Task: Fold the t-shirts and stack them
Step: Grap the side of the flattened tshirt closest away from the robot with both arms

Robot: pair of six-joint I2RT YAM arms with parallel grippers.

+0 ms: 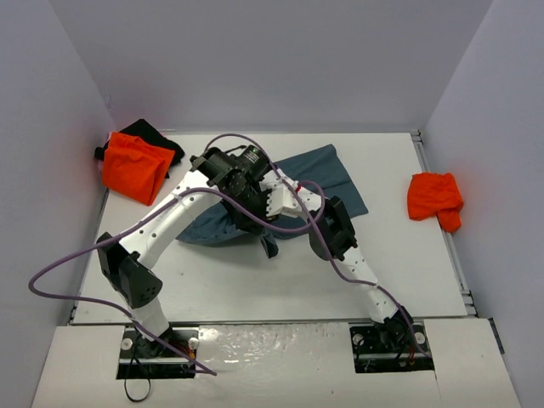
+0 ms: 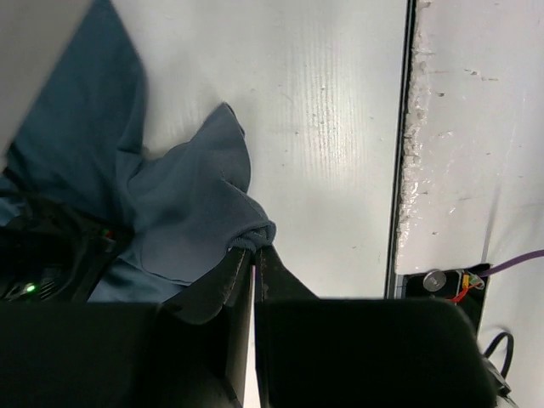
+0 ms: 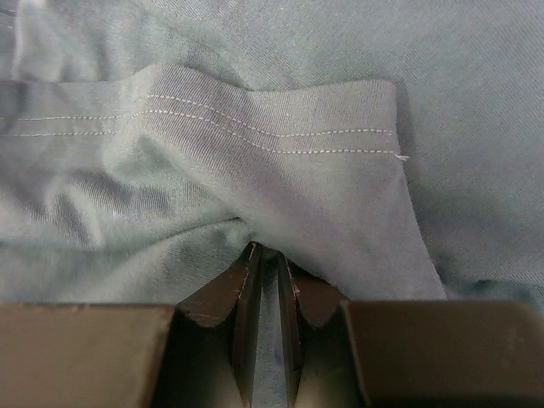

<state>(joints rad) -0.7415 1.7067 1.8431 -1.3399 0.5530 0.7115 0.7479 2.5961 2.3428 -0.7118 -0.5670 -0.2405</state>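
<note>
Slate-blue t-shirt [image 1: 336, 174] lies rumpled at the middle of the white table [image 1: 255, 289], your two arms meeting over it. Your left gripper [image 2: 255, 255] is clamped on a bunched tip of the cloth near its edge; your right gripper [image 3: 268, 255] is nipped tight on a fold just below the stitched hem [image 3: 255, 127]. A far orange t-shirt [image 1: 134, 168] rests on the black t-shirt [image 1: 155, 134] in the far left corner; a crumpled orange t-shirt [image 1: 435, 200] sits at the right. Judging from these holds, move both pinches together and level, draw them apart until the hem runs straight, and lay the shirt flat before any fold; the left bite looks thin and may slip
</note>
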